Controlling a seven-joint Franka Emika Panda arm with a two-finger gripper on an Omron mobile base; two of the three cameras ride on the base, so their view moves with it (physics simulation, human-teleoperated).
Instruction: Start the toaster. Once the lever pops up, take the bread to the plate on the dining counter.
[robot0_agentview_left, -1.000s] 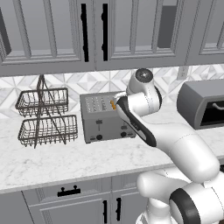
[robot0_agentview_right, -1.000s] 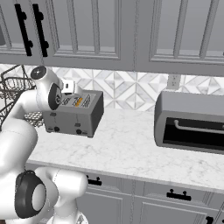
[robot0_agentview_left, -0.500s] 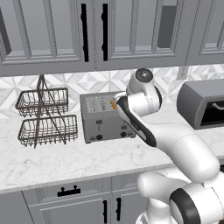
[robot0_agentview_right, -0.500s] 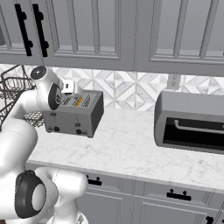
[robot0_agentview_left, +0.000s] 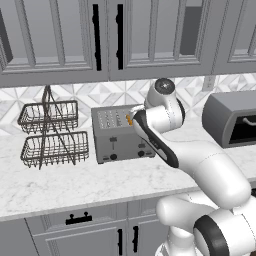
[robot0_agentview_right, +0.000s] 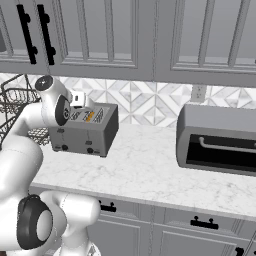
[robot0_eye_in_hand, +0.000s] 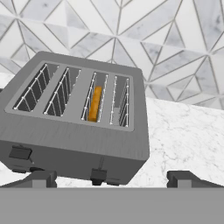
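The boxy grey toaster (robot0_agentview_left: 121, 134) (robot0_agentview_right: 85, 131) (robot0_eye_in_hand: 74, 127) stands on the marble worktop against the tiled wall. The bread (robot0_eye_in_hand: 94, 103) sits edge-on as an orange strip in the third slot from the left, and its top also peeks out in both base views (robot0_agentview_left: 129, 120) (robot0_agentview_right: 89, 116). Two small levers (robot0_eye_in_hand: 19, 153) show on the toaster's front face. My gripper (robot0_eye_in_hand: 109, 178) hovers above and just in front of the toaster, open, its fingertips (robot0_eye_in_hand: 183, 178) wide apart with nothing between them. The plate and the dining counter are out of view.
A two-tier wire basket rack (robot0_agentview_left: 50, 135) stands left of the toaster. A larger dark-grey rounded appliance (robot0_agentview_left: 232, 120) (robot0_agentview_right: 217, 140) sits to the right. Grey wall cabinets (robot0_agentview_left: 100, 35) hang low overhead. Bare marble worktop (robot0_agentview_right: 145, 170) lies between toaster and appliance.
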